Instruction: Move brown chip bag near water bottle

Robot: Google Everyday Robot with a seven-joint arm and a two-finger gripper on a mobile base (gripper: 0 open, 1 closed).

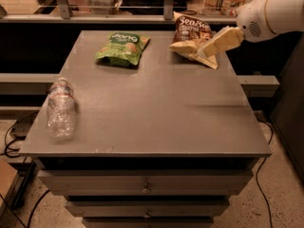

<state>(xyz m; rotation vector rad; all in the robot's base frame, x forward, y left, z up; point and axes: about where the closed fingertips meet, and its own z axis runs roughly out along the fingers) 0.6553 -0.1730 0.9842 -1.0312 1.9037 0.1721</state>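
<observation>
Grey flat-topped cabinet (156, 113) centre frame. Drawers (146, 186) with small round knobs sit below its front edge. Speckled floor (285, 198) on both sides, with black cables (12, 137) trailing at left and right. Metal rail (118, 19) runs behind the far edge; dark panel (289, 103) at right. Lighting dim, warm. Robot gripper (209, 49) hangs over the top's far right corner.

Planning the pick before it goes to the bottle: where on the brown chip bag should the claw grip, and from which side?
Probably its pale lower end, from above on the right. The brown chip bag lies flat at the far right of the table, so only its raised crinkled folds offer a pinch, and the claw hangs over that near-right end.
</observation>
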